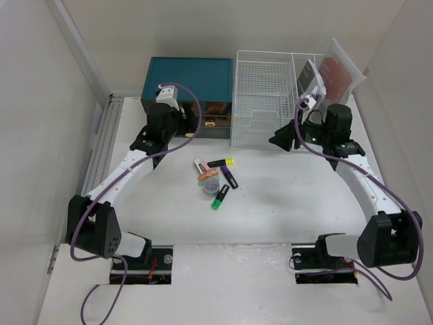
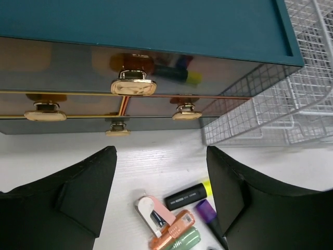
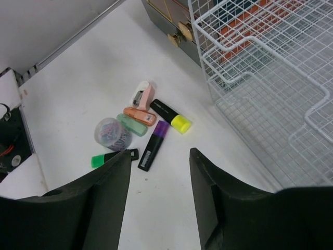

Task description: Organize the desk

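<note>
I see a robot lab cell staged as an office: bare white panels [image 1: 40,101] box in the desk [image 1: 284,203] w/ drawer box [image 1: 189,78], mesh rack [image 1: 264,95], highlighters [image 1: 221,162].

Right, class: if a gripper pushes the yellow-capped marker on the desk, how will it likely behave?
The yellow-capped marker looks like rigid plastic, so it should probably keep its shape. Lying flat on the smooth desk, it may slide or roll. The purple marker lies beside it, so a push would likely shift that too.
</note>
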Motion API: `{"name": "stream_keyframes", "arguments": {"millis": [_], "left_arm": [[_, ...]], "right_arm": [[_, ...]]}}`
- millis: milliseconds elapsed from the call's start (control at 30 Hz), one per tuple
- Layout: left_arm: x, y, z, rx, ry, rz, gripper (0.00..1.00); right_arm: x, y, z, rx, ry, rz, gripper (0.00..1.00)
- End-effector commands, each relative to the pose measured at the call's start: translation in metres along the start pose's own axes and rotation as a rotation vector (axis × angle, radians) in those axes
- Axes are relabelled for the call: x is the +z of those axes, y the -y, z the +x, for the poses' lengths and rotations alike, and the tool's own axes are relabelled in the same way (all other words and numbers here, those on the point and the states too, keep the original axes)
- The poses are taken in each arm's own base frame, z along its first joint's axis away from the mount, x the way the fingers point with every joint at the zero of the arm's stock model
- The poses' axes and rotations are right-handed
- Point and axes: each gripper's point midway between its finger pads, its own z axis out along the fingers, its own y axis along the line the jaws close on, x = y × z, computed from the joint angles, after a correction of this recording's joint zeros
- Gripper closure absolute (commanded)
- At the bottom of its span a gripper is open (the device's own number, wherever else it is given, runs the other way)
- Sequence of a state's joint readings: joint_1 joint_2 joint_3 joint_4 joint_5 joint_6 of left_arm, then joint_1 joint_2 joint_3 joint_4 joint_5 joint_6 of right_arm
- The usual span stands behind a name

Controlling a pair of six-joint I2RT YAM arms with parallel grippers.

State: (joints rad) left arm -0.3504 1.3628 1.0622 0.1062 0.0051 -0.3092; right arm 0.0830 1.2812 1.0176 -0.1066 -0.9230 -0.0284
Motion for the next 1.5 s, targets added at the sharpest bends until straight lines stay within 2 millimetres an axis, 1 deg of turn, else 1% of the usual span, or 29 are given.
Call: {"name": "stream_keyframes", "arguments": {"millis": [0,33,67,133,200,233,267,333,367,400,467,533,633,667,700,733,767,800,867,900,933,967,1133,1233,1300,1333,1367,1433,1467], "left_arm": [[0.003,0.002,-0.035,0.043,0.092,-0.023,0.33],[0.010,-0.002,-0.032,0.057,0.081,-0.037,0.33],[0.012,0.000,-0.037,0.057,0.084,-0.036,0.33],[0.017,-0.007,-0.038,0.080,0.077,-0.060,0.33],[0.023,-0.008,-0.035,0.094,0.066,-0.064,0.33],[0.022,-0.009,-0.040,0.106,0.077,-0.071,0.34],[0.026,-0.012,-0.036,0.107,0.067,-0.084,0.34],[0.029,-0.012,-0.037,0.117,0.067,-0.084,0.34],[0.032,-0.013,-0.033,0.118,0.057,-0.087,0.35],[0.034,-0.015,-0.030,0.128,0.047,-0.090,0.35],[0.034,-0.021,-0.032,0.125,0.053,-0.109,0.38],[0.041,-0.024,-0.024,0.126,0.031,-0.116,0.38],[0.043,-0.028,-0.027,0.132,0.034,-0.124,0.41],[0.046,-0.030,-0.023,0.133,0.024,-0.127,0.41],[0.045,-0.028,-0.027,0.132,0.034,-0.124,0.41],[0.048,-0.029,-0.024,0.133,0.026,-0.127,0.42],[0.050,-0.029,-0.025,0.133,0.025,-0.127,0.42],[0.050,-0.028,-0.031,0.132,0.040,-0.132,0.42],[0.053,-0.030,-0.027,0.133,0.030,-0.135,0.42],[0.052,-0.028,-0.033,0.132,0.041,-0.131,0.42],[0.055,-0.029,-0.029,0.124,0.033,-0.134,0.42],[0.055,-0.027,-0.033,0.123,0.042,-0.131,0.42],[0.055,-0.022,-0.034,0.104,0.046,-0.110,0.42],[0.055,-0.022,-0.045,0.102,0.073,-0.124,0.42],[0.057,-0.024,-0.045,0.103,0.068,-0.137,0.44],[0.060,-0.027,-0.039,0.104,0.049,-0.143,0.48],[0.060,-0.025,-0.043,0.094,0.058,-0.140,0.52],[0.063,-0.026,-0.038,0.095,0.048,-0.144,0.56],[0.063,-0.026,-0.038,0.095,0.048,-0.144,0.56]], "right_arm": [[-0.007,-0.015,-0.019,-0.060,0.043,-0.007,0.45],[-0.008,-0.017,-0.021,-0.068,0.048,-0.007,0.45],[-0.008,-0.017,-0.021,-0.068,0.048,-0.007,0.43],[-0.010,-0.019,-0.023,-0.075,0.054,-0.007,0.43],[-0.010,-0.019,-0.023,-0.075,0.054,-0.007,0.43],[-0.010,-0.019,-0.023,-0.075,0.054,-0.007,0.43],[-0.010,-0.019,-0.023,-0.075,0.054,-0.007,0.43],[-0.011,-0.023,-0.025,-0.073,0.059,-0.018,0.43],[-0.011,-0.023,-0.025,-0.073,0.059,-0.018,0.43],[-0.011,-0.024,-0.022,-0.066,0.053,-0.027,0.43],[-0.011,-0.024,-0.022,-0.066,0.053,-0.027,0.42],[-0.011,-0.024,-0.022,-0.066,0.053,-0.027,0.42],[-0.012,-0.022,-0.022,-0.055,0.055,-0.019,0.42],[-0.012,-0.022,-0.022,-0.055,0.055,-0.019,0.42],[-0.012,-0.022,-0.022,-0.055,0.055,-0.019,0.42],[-0.012,-0.022,-0.022,-0.055,0.055,-0.019,0.42],[-0.011,-0.020,-0.020,-0.048,0.050,-0.019,0.42],[-0.011,-0.020,-0.020,-0.048,0.050,-0.019,0.42],[-0.011,-0.020,-0.020,-0.048,0.050,-0.019,0.42],[-0.011,-0.021,-0.020,-0.048,0.050,-0.028,0.42],[-0.011,-0.021,-0.020,-0.048,0.050,-0.028,0.42],[-0.011,-0.021,-0.020,-0.048,0.050,-0.028,0.42],[-0.009,-0.019,-0.018,-0.041,0.044,-0.028,0.42],[-0.009,-0.019,-0.018,-0.041,0.044,-0.028,0.42],[-0.009,-0.020,-0.018,-0.032,0.044,-0.028,0.42],[-0.009,-0.020,-0.018,-0.032,0.044,-0.028,0.42],[-0.009,-0.020,-0.018,-0.032,0.044,-0.028,0.42],[-0.009,-0.020,-0.018,-0.032,0.044,-0.028,0.42],[-0.009,-0.020,-0.018,-0.032,0.044,-0.028,0.42]]}}
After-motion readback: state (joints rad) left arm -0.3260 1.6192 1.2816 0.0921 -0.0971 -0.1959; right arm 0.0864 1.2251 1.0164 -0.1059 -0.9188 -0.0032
